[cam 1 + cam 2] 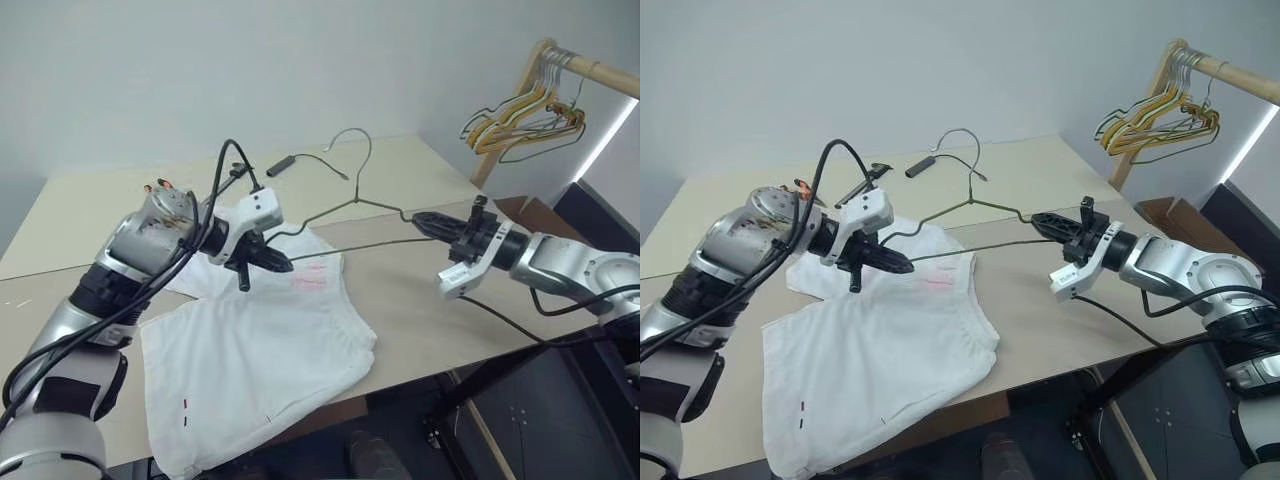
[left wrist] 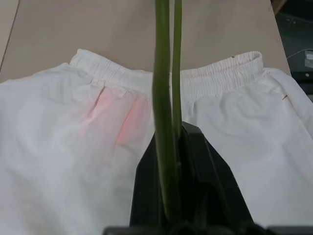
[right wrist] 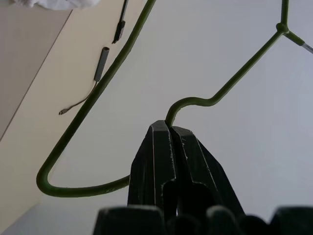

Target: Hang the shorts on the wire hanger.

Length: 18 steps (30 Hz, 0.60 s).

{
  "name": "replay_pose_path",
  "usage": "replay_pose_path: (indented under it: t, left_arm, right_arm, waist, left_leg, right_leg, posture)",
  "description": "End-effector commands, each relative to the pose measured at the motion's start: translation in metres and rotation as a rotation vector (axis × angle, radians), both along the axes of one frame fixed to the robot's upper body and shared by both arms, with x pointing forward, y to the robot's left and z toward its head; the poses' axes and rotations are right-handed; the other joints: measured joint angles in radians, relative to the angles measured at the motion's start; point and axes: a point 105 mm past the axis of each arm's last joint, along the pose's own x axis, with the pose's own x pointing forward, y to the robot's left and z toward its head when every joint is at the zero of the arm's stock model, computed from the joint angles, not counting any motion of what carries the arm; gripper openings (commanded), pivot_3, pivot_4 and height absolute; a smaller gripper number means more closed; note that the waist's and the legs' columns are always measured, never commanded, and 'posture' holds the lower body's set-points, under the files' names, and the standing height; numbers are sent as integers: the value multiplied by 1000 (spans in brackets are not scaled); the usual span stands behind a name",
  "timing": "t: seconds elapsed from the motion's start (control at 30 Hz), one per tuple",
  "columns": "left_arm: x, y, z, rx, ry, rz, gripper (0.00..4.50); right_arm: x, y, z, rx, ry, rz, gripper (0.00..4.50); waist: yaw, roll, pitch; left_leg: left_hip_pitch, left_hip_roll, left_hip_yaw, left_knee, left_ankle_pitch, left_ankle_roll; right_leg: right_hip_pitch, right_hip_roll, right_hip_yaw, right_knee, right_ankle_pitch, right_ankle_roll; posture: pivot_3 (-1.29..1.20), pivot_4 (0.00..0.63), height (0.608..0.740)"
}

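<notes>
The beige desk (image 1: 430, 300) carries everything, and the largest thing on it is the shorts (image 1: 250, 370), white and thin, spread flat toward the near edge, with one leg running down to the near left corner and the elastic waistband toward the middle of the desk. A faint pink-red print (image 1: 312, 275) lies just under the waistband, and a tiny dark tag (image 1: 185, 405) sits near the hem by the near edge. Above the shorts, lifted off the desk, hangs the wire hanger (image 1: 350, 205), thin and grey-green, its hook rising toward the far edge and its long bottom wire stretched between the two arms. The left gripper (image 1: 275, 262) reaches in from the left over the waistband, its black fingers pinched together on the hanger's left end, the green wire running straight up between them in the left wrist view. The right gripper (image 1: 425, 222) comes from the right edge, roughly level, its fingers pressed tight on the hanger's right shoulder beside the bent corner. Toward the far edge lies a small dark cylinder on a thin cable (image 1: 281, 166). Beyond the desk's far right corner a wooden rail (image 1: 590, 70) holds a bunch of yellow and green hangers (image 1: 520, 115).
</notes>
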Motion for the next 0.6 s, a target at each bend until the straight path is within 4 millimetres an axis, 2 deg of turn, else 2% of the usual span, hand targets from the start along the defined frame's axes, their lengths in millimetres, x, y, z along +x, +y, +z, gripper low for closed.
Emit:
replay_pose_path:
  t: [0.03, 0.17, 0.23, 0.33, 0.37, 0.5, 0.6]
  left_arm:
    - [0, 9, 15, -5, -83, 25, 0]
    - [0, 25, 12, 17, -133, 77, 0]
    - [-3, 28, 11, 7, -131, 115, 0]
    - [-11, 29, 9, 0, -239, 67, 0]
    - [-13, 31, 7, 2, -279, 50, 0]
    - [-22, 33, 5, 21, -346, -41, 0]
    - [-25, 32, 6, 18, -354, -55, 0]
  right_arm:
    - [-13, 8, 19, 79, 11, 87, 1031]
    - [-28, 12, 15, 91, 113, 154, 2404]
    - [-35, 14, 16, 155, 203, 181, 3159]
    - [-46, 21, 20, 314, 487, 159, 4206]
    - [-50, 23, 23, 397, 632, 150, 4481]
    - [-53, 20, 31, 561, 1099, 82, 4481]
    - [-47, 14, 29, 545, 1250, -6, 4481]
  waist:
    - [-1, 0, 0]
    - [0, 0, 0]
    - [3, 0, 0]
    - [13, -1, 0]
    - [17, -1, 0]
    - [39, -1, 1]
    - [70, -2, 1]
  left_leg:
    - [0, 0, 0, 0, 0, 0]
    - [1, 0, 0, 0, 0, 0]
    - [2, 0, 0, 0, 0, 0]
    - [2, 1, 0, 0, 0, 0]
    - [3, 2, 0, 0, 0, 1]
    - [9, 3, -1, 0, -1, 1]
    - [14, 4, -1, 0, -1, 1]
  right_leg:
    - [0, 0, 0, 0, 0, 0]
    - [1, 0, 1, 0, 0, 0]
    - [2, 0, 0, 0, 0, 0]
    - [3, -1, 1, 0, 0, 1]
    - [3, -1, 1, 0, 0, 1]
    - [10, -1, 0, 0, 1, 1]
    - [16, -2, -2, -2, 1, 0]
  posture:
    - [-167, 0, 740]
    - [-148, 0, 740]
    - [-131, 0, 740]
    - [-111, 0, 740]
    - [-103, 0, 740]
    - [-83, 0, 740]
    - [-75, 0, 740]
